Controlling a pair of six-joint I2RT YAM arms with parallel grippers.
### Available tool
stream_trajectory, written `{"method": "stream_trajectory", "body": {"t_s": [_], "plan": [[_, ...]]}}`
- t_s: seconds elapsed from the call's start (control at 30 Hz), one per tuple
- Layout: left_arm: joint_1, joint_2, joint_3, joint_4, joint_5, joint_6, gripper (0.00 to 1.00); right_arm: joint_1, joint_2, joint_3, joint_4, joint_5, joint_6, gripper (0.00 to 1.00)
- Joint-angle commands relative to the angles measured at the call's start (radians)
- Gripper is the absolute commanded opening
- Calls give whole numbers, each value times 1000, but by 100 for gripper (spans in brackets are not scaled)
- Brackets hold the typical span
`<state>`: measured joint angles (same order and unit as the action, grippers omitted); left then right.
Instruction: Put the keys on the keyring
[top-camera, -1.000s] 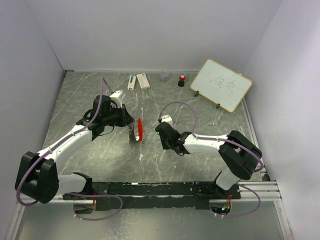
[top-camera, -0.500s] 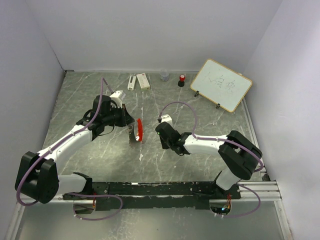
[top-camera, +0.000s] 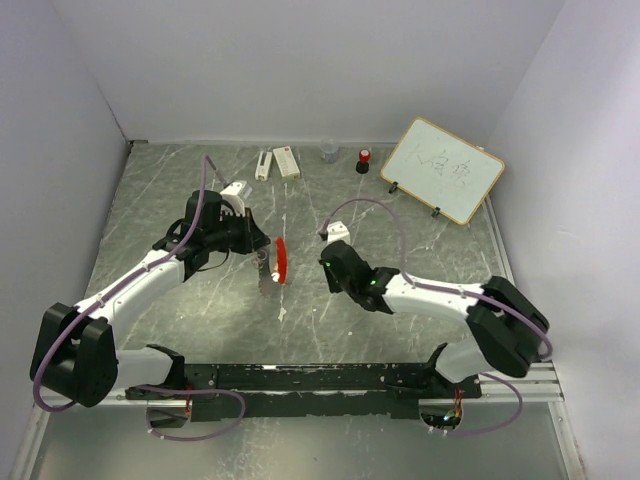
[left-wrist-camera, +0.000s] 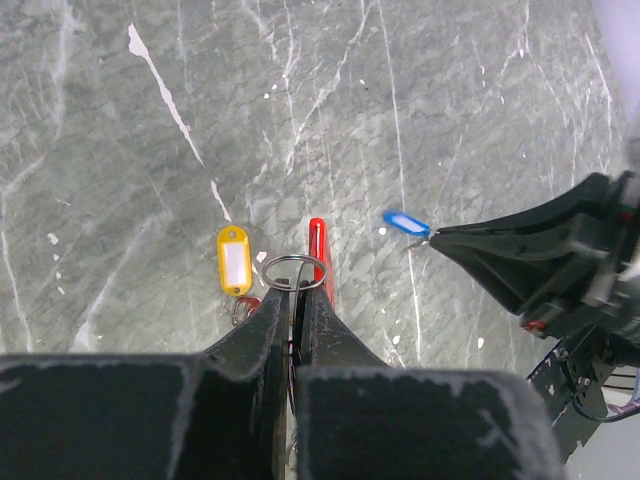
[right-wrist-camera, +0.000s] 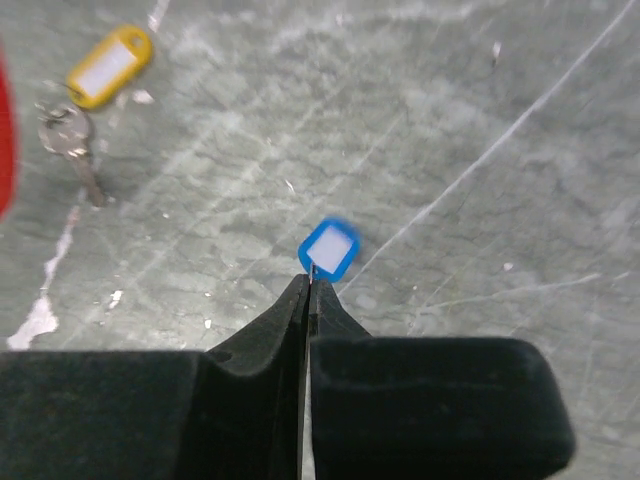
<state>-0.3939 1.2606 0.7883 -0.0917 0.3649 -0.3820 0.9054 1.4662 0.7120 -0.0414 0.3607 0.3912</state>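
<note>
Beside the keyring (left-wrist-camera: 296, 272) that your left gripper (left-wrist-camera: 295, 300) pinches, your right gripper (right-wrist-camera: 307, 285) just clamped onto the blue tab (right-wrist-camera: 329, 249). You can likely start threading.

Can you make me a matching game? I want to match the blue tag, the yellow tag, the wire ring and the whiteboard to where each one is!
Things:
1. blue tag
2. yellow tag
3. wire ring
4. whiteboard

Places:
A. lying on the table beside a key
B. pinched in the left gripper
C. standing at the back right
D. at the tip of the right gripper

Pairs: 1-D, 2-A, 3-B, 4-C
</note>
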Motion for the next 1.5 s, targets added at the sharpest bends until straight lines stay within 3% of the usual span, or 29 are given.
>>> {"method": "stream_trajectory", "body": {"t_s": [0.0, 0.17, 0.37, 0.73, 1.07, 1.47], "plan": [[6, 6, 32, 66, 59, 11, 7, 5, -132, -27, 103, 7, -152, 0], [1, 9, 40, 99, 114, 20, 7, 4, -258, -45, 178, -96, -299, 0], [-46, 17, 63, 94, 146, 86, 7, 4, -269, 16, 157, -175, -395, 0], [-158, 39, 109, 62, 113, 133, 7, 5, -279, 2, 246, -239, -503, 0], [-201, 33, 98, 71, 133, 163, 7, 3, -349, -115, 421, -275, -629, 0], [-224, 44, 113, 65, 139, 184, 7, 3, -351, -111, 434, -387, -673, 0]]}}
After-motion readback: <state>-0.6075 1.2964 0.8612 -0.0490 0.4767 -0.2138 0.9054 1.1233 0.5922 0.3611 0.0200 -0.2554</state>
